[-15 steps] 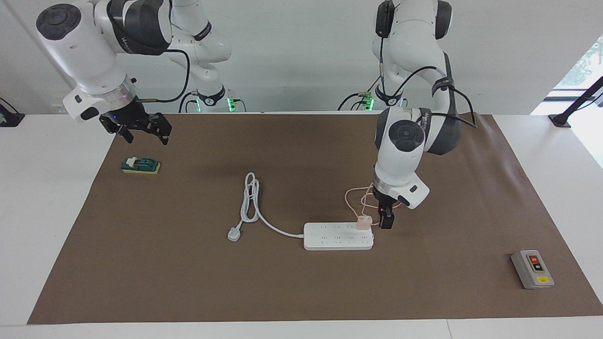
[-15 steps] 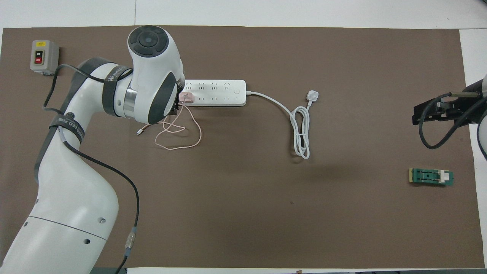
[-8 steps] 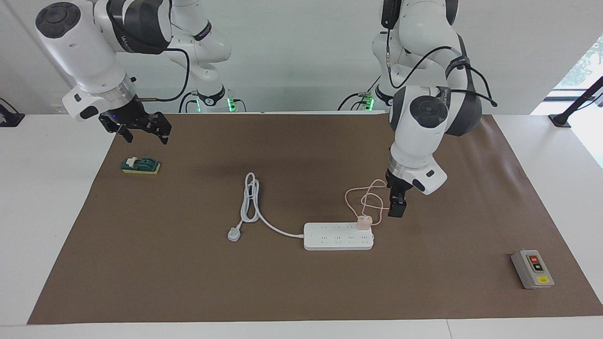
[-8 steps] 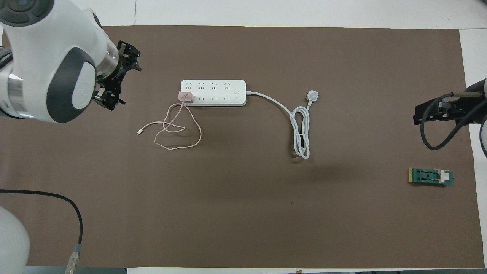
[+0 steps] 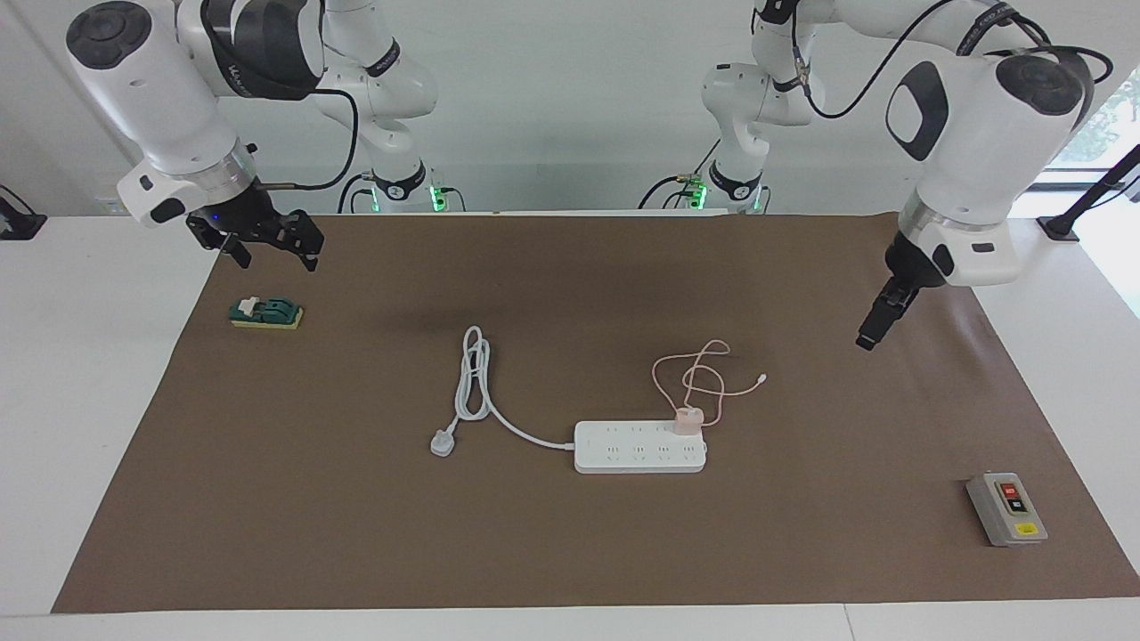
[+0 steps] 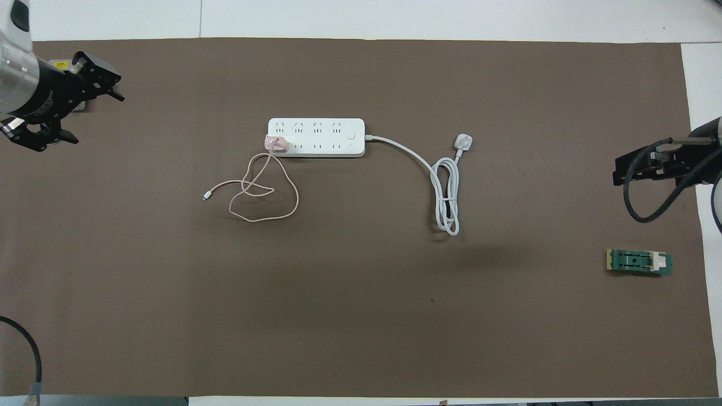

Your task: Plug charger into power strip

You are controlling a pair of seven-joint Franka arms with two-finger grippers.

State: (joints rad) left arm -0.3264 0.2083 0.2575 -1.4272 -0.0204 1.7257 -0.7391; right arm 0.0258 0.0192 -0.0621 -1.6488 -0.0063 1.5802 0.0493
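The pale pink charger (image 5: 688, 420) (image 6: 277, 143) stands plugged into an end socket of the white power strip (image 5: 639, 449) (image 6: 316, 137), in the row nearer to the robots. Its thin pink cable (image 5: 704, 374) (image 6: 265, 198) lies looped on the mat beside the strip. My left gripper (image 5: 867, 338) (image 6: 93, 115) is open, empty and raised over the mat toward the left arm's end of the table, well away from the charger. My right gripper (image 5: 272, 254) (image 6: 617, 171) is open and empty, waiting above the right arm's end.
A grey box with red and black buttons (image 5: 1006, 509) (image 6: 61, 64) sits at the left arm's end, partly covered in the overhead view. A green block (image 5: 265, 313) (image 6: 639, 262) lies near the right gripper. The strip's white cord (image 5: 472, 378) (image 6: 445, 197) ends in a three-pin plug (image 5: 442, 442) (image 6: 463, 141).
My left gripper has risen from beside the charger and swung toward the left arm's end of the table. The charger stays in the strip. The right arm has not moved.
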